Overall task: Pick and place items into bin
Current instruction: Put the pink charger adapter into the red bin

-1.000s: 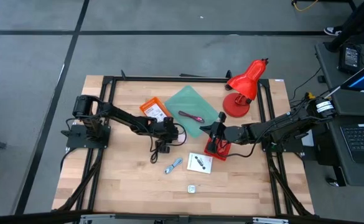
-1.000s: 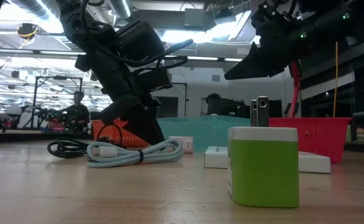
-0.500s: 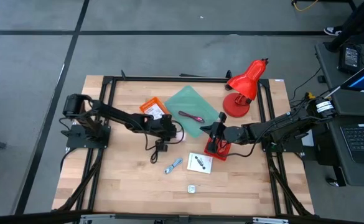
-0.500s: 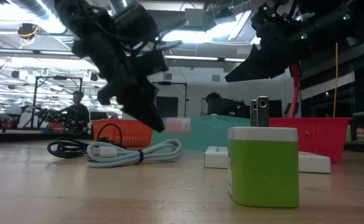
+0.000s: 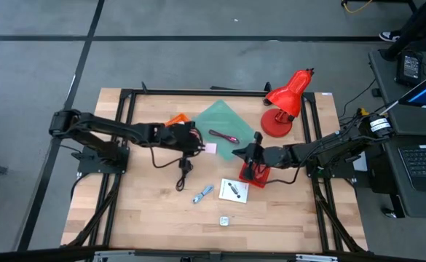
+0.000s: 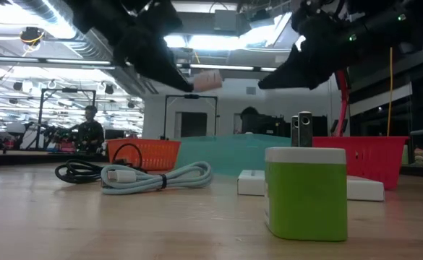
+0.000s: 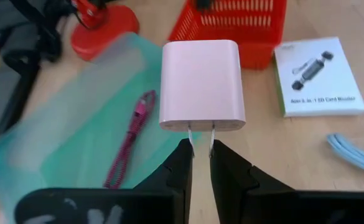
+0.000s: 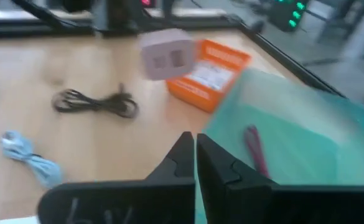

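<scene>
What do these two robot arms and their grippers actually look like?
Both arms are dark, nearly black, built of slim jointed segments on black frames at the table's sides. The left gripper and right gripper each end in two flat, black, wedge-shaped fingers. Black cables trail from the right arm's base, and small green lights glow on one arm in the low view.
</scene>
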`<state>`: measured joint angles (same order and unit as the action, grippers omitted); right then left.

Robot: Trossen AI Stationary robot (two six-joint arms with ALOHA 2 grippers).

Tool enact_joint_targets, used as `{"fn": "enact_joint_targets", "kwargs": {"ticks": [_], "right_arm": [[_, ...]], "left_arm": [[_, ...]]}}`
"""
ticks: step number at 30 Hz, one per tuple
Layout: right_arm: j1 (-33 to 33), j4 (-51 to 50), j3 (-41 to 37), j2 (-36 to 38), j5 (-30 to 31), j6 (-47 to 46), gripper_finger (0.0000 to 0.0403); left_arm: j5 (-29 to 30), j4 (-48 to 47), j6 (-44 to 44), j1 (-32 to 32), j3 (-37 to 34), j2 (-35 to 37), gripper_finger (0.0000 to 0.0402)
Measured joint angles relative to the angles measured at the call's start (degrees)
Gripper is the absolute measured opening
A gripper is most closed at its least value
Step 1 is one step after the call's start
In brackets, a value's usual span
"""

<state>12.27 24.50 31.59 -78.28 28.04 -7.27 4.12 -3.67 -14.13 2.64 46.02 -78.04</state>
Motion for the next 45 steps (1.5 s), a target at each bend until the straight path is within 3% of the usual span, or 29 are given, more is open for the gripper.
{"fn": "enact_joint_targets", "kwargs": {"ticks": [5,17,23,32,39,45], "right_arm": [[0.0,4.4,0.0,0.0,-3.3,2.9,0.0047],[-0.6,9.9,0.0,0.0,-3.3,9.0,0.0228],[-2.8,12.2,0.0,0.0,-3.2,9.5,0.0285],[-5.5,18.2,0.9,-3.2,-11.1,11.9,0.0308],[-5.5,17.3,6.3,-8.3,-11.3,18.0,0.0308],[-5.5,17.6,7.8,-8.6,-11.2,19.6,0.0308]], "left_arm": [[-3.3,0.7,-0.1,2.2,0.0,2.2,0.0038],[-9.9,5.5,-0.2,5.0,0.0,2.5,0.0038],[-11.7,6.1,-0.6,5.0,0.0,2.5,0.0035],[-12.7,7.9,-0.6,5.0,0.0,2.5,0.0035],[-12.6,8.0,-0.5,5.0,0.0,2.5,0.0038],[-12.6,8.2,-0.6,5.0,0.0,2.5,0.0034]]}}
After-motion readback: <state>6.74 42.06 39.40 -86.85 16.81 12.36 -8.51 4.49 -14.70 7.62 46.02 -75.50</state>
